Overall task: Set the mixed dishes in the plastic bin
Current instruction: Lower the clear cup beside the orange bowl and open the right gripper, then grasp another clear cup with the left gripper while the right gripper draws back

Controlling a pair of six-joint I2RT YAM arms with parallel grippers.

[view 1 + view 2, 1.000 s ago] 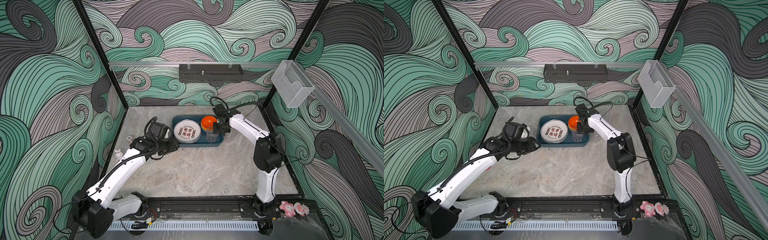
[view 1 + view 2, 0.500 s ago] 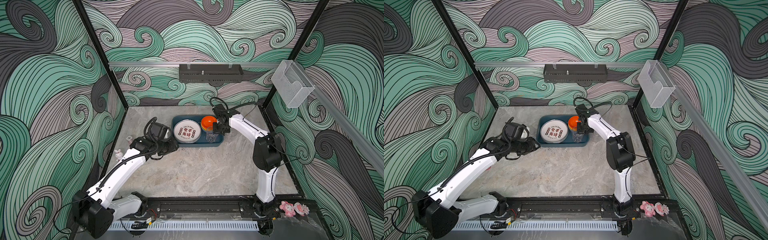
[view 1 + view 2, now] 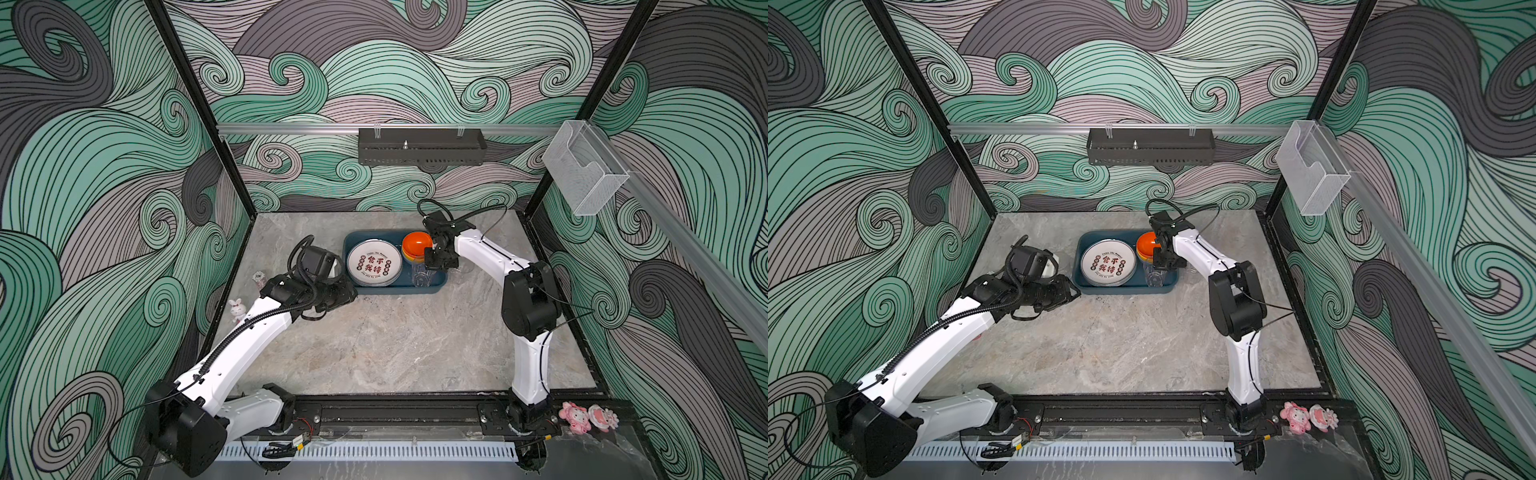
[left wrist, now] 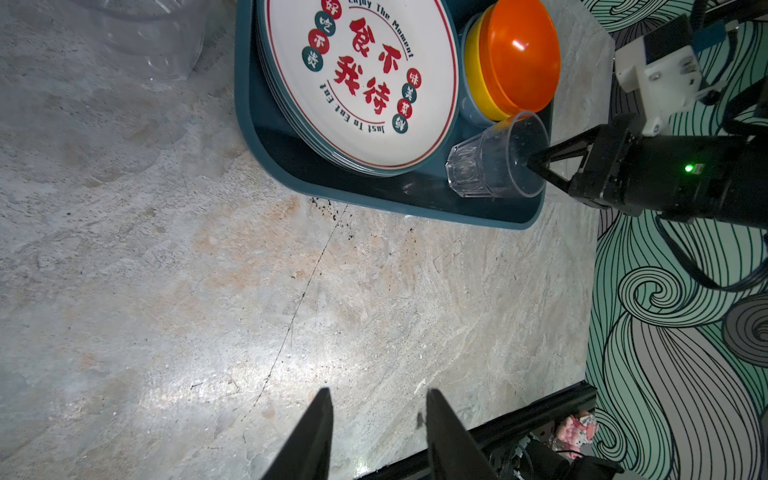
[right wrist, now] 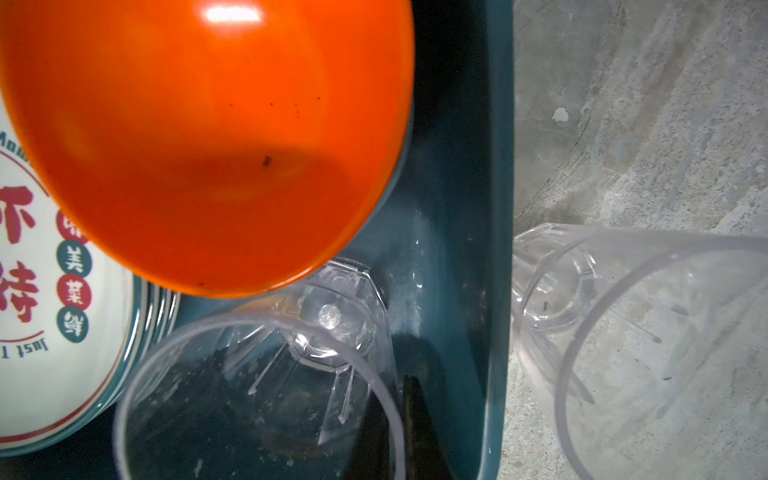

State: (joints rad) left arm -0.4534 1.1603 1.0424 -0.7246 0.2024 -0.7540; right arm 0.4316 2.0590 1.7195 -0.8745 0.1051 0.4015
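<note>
The teal plastic bin (image 4: pixel 415 203) on the counter (image 4: pixel 208 291) holds stacked plates (image 4: pixel 361 83) reading "Enjoy The Moment" and "Just To Eat Eat", three nested bowls (image 4: pixel 511 54), and one tumbler (image 4: pixel 490 166), its rim pinched by the right claw (image 4: pixel 534 166). A second tumbler (image 5: pixel 623 332) stands just outside. The left claw (image 4: pixel 378 392) gapes empty.

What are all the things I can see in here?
plastic bin: one, teal, back of table.
plates: stack, white with red writing, in bin.
bowls: stack, orange over yellow over blue, in bin.
held tumbler: one, clear, in bin.
other tumblers: two, clear, on table, either side of bin.
rabbit figurine: one, white, table's left edge.
toys: two, pink, front right rail.
tray: one, black, back wall.
box: one, silver-white mesh, right wall.
left gripper: one, black fingers open, over table.
right gripper: one, black fingers shut on held tumbler's rim.
</note>
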